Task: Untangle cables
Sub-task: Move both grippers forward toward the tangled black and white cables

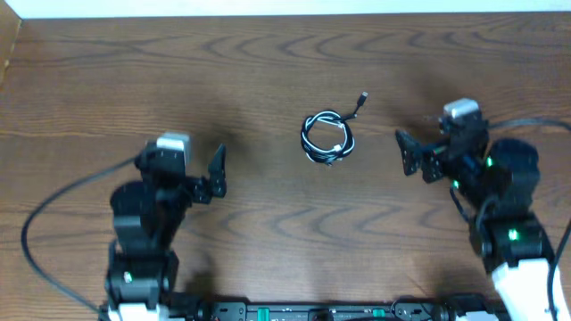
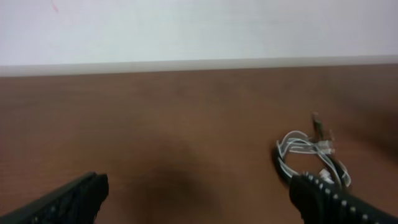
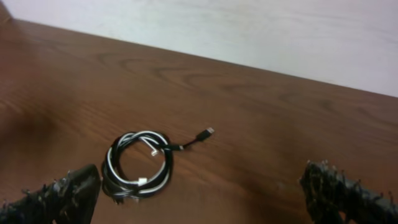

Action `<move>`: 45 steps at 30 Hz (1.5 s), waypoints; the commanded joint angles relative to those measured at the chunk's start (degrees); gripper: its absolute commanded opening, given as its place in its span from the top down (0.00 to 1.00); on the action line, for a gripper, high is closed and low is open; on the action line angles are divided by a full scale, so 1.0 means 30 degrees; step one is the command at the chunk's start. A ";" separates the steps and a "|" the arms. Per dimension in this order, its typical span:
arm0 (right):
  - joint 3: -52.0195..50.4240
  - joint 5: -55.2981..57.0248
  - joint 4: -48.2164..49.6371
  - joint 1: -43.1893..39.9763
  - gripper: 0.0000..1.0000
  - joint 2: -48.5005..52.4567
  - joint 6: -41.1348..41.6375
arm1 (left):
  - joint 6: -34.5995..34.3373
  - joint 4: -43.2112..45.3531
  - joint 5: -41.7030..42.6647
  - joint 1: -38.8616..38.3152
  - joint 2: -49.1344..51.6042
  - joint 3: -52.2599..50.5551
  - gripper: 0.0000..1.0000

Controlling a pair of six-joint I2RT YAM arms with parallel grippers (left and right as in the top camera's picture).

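Observation:
The black and white cables (image 1: 326,137) lie coiled together in one small loop on the wooden table, with a black plug end (image 1: 361,99) sticking out to the upper right. The coil also shows in the left wrist view (image 2: 306,152) and the right wrist view (image 3: 137,165). My left gripper (image 1: 217,172) is open and empty, well left of the coil. My right gripper (image 1: 411,154) is open and empty, to the right of the coil. In the right wrist view the coil lies just beyond the left fingertip (image 3: 65,193).
The brown wooden table (image 1: 268,62) runs to a white wall at the back. Thick black arm wires (image 1: 36,232) loop by the left arm base, and another runs off right (image 1: 535,125).

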 commanded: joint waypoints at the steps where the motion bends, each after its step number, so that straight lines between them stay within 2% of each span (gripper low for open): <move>1: 0.2863 -0.0838 -0.1297 0.0117 0.01 0.2885 -0.0481 | -0.0240 -0.2011 0.1814 -0.0087 0.4284 0.3716 0.02; 12: 0.9158 -0.3774 -0.6521 -0.1151 0.01 0.8772 -0.0889 | -0.0415 -0.8808 0.2106 -0.4014 1.5365 1.3588 0.02; 15: 0.9923 -0.4809 -0.6178 -0.1588 0.01 0.9522 -0.0874 | -0.1180 -1.0411 0.2725 -0.4685 1.8360 1.5766 0.02; 19: 0.9923 -0.4408 -0.5100 -0.1588 0.01 0.9515 -0.0554 | -0.1537 -0.9471 0.6776 -0.4743 2.0626 1.5846 0.02; 23: 0.9879 -0.5931 -0.4976 -0.1537 0.02 0.9530 0.0539 | -0.1734 -0.9245 0.7373 -0.4750 2.1879 1.5846 0.02; 25: 0.9872 -0.5887 -0.5348 -0.1494 0.13 0.9530 0.0532 | -0.1741 -0.8262 0.7380 -0.4809 2.2411 1.5824 0.02; 26: 0.9872 -0.5865 -0.5705 -0.1494 0.18 0.9530 0.0539 | -0.1749 -0.7461 0.7380 -0.4860 2.2862 1.5832 0.06; 29: 0.9872 -0.5821 -0.6317 -0.1494 0.26 0.9530 0.0546 | -0.2237 -0.6062 0.6776 -0.4911 2.3809 1.5832 0.23; 30: 0.9872 -0.5821 -0.6499 -0.1486 0.28 0.9530 0.0554 | -0.2718 -0.5741 0.6171 -0.4932 2.4094 1.5832 0.24; 37: 0.9865 -0.5814 -0.7009 -0.1093 0.32 0.9530 0.0554 | -0.5217 -0.4007 0.3971 -0.5559 2.5762 1.5832 0.35; 40: 0.9857 -0.5799 -0.7184 -0.0736 0.34 0.9530 0.0554 | -0.6426 -0.3920 0.1639 -0.6229 2.6002 1.5832 0.40; 42: 0.9857 -0.5391 -0.7424 -0.0466 0.34 0.9530 0.0554 | -0.6484 -0.3694 0.0714 -0.6739 2.6002 1.5832 0.46; 43: 0.9857 -0.4962 -0.7621 -0.0306 0.33 0.9530 0.0561 | -0.6557 -0.3490 0.0058 -0.7089 2.6002 1.5832 0.56; 45: 0.9857 -0.4342 -0.8007 -0.0044 0.32 0.9530 0.0554 | -0.7431 -0.3432 -0.1982 -0.7650 2.6024 1.5832 0.59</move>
